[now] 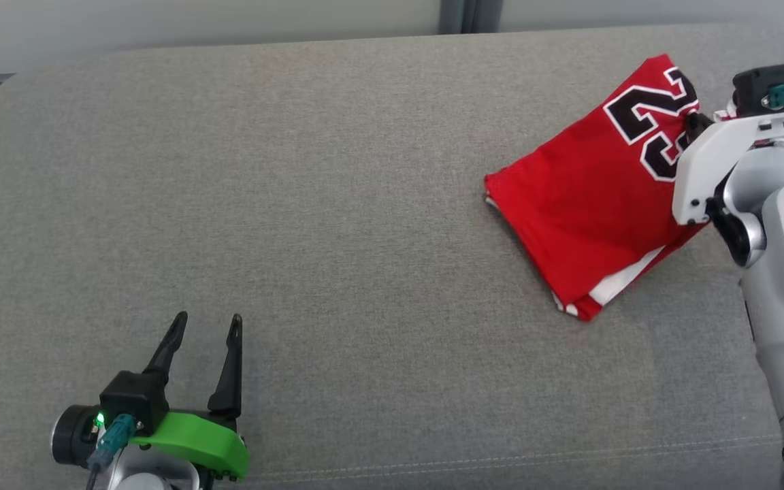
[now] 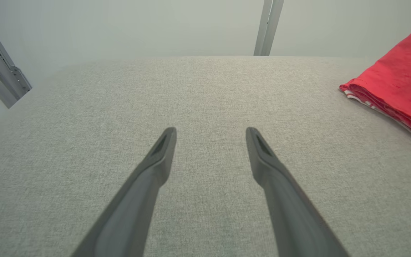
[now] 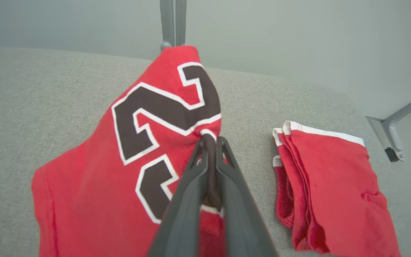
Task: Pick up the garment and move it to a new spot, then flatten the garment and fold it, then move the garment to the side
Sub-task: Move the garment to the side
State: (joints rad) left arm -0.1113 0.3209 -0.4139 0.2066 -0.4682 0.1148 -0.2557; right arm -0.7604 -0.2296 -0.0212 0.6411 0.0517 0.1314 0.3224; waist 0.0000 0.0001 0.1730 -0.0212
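Right end effector (image 3: pixel 211 141) clenched on the folded red garment (image 1: pixel 582 204), at the far right of the grey surface (image 1: pixel 297 204).
Folding looks done, so I judge this the last step, moving it aside. The next move calls for a firm pinch and a low carry so the layers don't spill, perhaps toward the second folded red piece (image 3: pixel 334 178) beside it. Left end effector (image 1: pixel 207 320) sits released, well apart. How many layers are pinched is hidden; the arm covers the garment's right edge in the head view.
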